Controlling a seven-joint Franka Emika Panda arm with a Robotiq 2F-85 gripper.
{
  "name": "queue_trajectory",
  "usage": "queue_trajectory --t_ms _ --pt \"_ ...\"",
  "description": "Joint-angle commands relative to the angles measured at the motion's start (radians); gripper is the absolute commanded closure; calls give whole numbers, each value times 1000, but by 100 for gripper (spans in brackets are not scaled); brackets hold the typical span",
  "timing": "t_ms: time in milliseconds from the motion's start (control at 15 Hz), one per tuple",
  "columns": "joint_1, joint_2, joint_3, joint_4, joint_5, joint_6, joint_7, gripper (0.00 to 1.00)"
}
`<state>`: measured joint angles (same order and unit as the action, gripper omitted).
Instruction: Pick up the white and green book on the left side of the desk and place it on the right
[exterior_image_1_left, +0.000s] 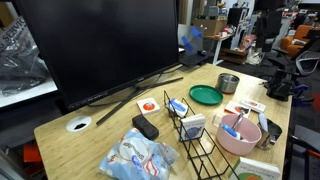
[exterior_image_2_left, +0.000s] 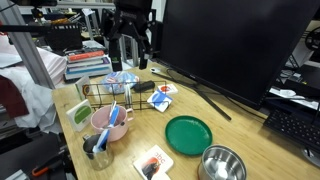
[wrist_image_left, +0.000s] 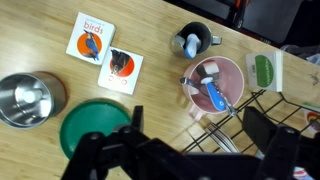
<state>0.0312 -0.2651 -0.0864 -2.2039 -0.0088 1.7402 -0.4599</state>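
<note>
A Franka arm's black two-fingered hand (exterior_image_2_left: 136, 50) hangs released above a light-wood bench (exterior_image_1_left: 100, 138), its fingers spread wide and grasping nothing in the wrist view. It is poised over the black wire rack (wrist_image_left: 252, 118) and a pink bowl (wrist_image_left: 215, 85) that holds a blue-handled brush.

The small white book with a green band (wrist_image_left: 265, 70) stands upright and untouched just beside the pink bowl. It sits close to a corner of the bench, on the edge opposite the large black monitor (exterior_image_1_left: 100, 45). The book also shows in both exterior views, at the bench's edge (exterior_image_2_left: 82, 113) and near its corner (exterior_image_1_left: 255, 172).

A round green plate (wrist_image_left: 95, 135) and a shiny steel bowl (wrist_image_left: 28, 98) sit near each other further along the bench. Two small white cards printed with birds (wrist_image_left: 105, 55) lie side by side nearby, and a steel mug (wrist_image_left: 193, 42) stands beyond the pink bowl. In an exterior view, a round white cable grommet (exterior_image_1_left: 79, 125) sits toward the corner by the monitor's foot. A black remote (exterior_image_1_left: 145, 127) and a crumpled patterned light-blue plastic bag (exterior_image_1_left: 140, 157) rest by the rack.
</note>
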Motion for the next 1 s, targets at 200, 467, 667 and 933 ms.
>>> queue_trajectory --t_ms 200,467,667,933 --pt "111 -81 78 -61 5 74 -178 0" --pt "114 -68 85 -45 2 45 -143 0" --pt "124 -64 87 -37 8 53 -170 0" --pt "201 -40 142 -11 95 101 -194 0"
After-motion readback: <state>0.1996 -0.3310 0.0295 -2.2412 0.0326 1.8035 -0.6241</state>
